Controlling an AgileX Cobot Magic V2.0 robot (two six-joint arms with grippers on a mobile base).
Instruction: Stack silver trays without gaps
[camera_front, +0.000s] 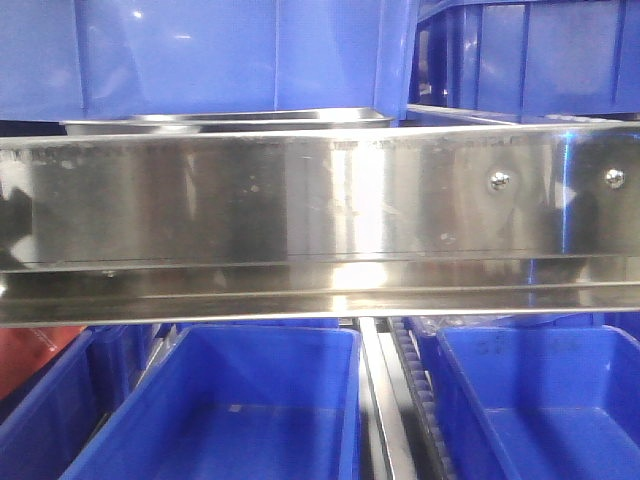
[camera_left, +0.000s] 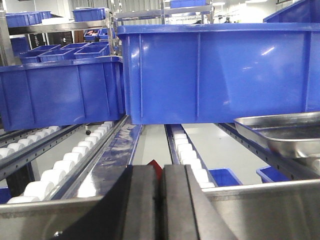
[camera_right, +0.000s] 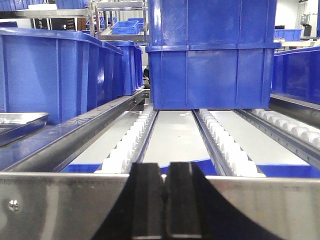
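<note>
A silver tray shows only its shiny front rim in the front view, just above the steel rail and under a blue bin. The left wrist view has a silver tray at the right edge, on the roller lane right of and ahead of my left gripper. That gripper is shut with nothing held. At the far left of the right wrist view lies the corner of a silver tray, well left of my right gripper, which is shut and empty. Both grippers sit low behind the rail.
A broad steel rail with two screw heads crosses the front view. Blue bins stand on the roller lanes ahead of both grippers. More blue bins sit on the level below.
</note>
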